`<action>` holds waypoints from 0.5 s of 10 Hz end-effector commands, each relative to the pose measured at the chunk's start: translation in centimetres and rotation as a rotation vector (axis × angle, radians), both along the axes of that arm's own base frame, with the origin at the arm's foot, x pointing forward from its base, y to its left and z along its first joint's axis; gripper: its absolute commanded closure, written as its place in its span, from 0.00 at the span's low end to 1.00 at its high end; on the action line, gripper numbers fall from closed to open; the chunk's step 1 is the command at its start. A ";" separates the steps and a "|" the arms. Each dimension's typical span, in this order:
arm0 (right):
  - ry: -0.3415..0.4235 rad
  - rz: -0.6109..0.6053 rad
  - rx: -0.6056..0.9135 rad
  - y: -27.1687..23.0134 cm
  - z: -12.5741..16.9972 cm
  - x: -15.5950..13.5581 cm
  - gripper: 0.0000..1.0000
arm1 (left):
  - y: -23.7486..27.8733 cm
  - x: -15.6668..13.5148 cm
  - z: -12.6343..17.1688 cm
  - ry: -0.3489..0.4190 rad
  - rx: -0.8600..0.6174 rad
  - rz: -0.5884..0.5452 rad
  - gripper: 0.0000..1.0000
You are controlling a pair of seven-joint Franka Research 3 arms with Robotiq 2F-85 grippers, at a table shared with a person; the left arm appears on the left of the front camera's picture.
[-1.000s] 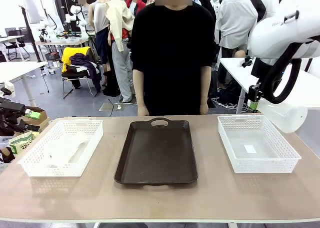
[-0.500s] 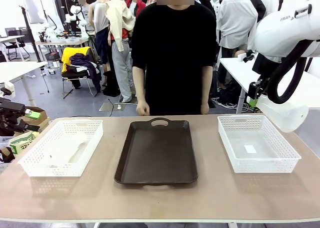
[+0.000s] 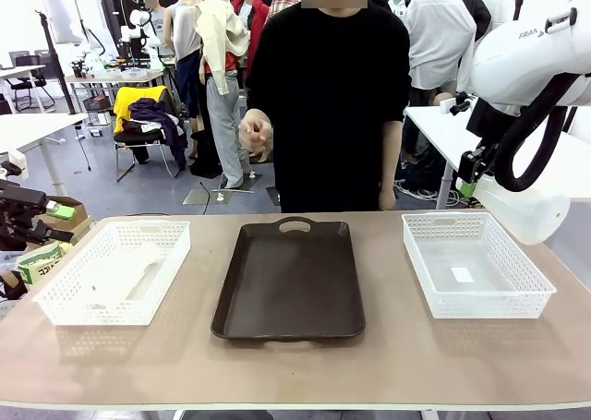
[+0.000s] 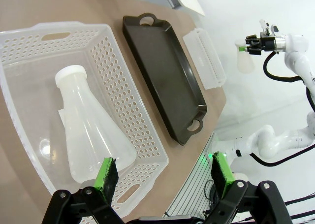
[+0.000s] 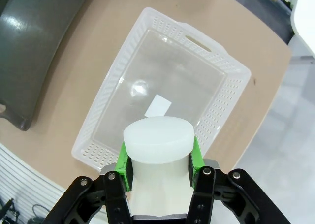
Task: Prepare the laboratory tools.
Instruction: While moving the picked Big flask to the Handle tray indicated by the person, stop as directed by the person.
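One frosted white flask [image 4: 91, 130] lies on its side in the left lattice basket [image 4: 29, 37], neck pointing away from my left gripper [image 4: 164, 171]. That gripper hovers above the flask's base, open, green pads wide apart. The flask shows faintly in the basket [image 3: 115, 272] in the front view. My right gripper [image 5: 158, 157] is shut on the neck of the second flask [image 5: 157, 133]. In the front view this flask [image 3: 522, 212] hangs from the gripper [image 3: 473, 175], above and to the right of the right basket [image 3: 476, 263].
A dark brown tray [image 3: 291, 277] lies between the two baskets. The right basket [image 5: 226, 76] holds only a small white label. The person stands at the far edge with one hand [image 3: 256, 134] raised to chest height.
The person's hand rose from the table's far edge to chest height. My right arm lifted slightly with its flask a second ago and has stayed still since.
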State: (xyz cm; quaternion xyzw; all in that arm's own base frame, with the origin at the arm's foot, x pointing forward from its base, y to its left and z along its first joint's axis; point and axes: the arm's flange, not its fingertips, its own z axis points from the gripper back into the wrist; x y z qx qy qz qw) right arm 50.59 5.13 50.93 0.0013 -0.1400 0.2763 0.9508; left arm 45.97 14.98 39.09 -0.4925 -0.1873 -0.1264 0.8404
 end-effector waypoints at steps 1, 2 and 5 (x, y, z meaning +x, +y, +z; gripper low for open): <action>0.006 0.004 -0.011 0.0 0.0 0.0 1.00 | 0.1 -0.1 0.2 -0.001 0.006 -0.004 0.00; 0.006 0.004 -0.011 0.0 0.0 0.0 1.00 | 0.1 -0.1 0.2 -0.001 0.006 -0.004 0.00; 0.006 0.004 -0.011 0.0 0.0 0.0 1.00 | 0.1 -0.1 0.2 -0.001 0.006 -0.004 0.00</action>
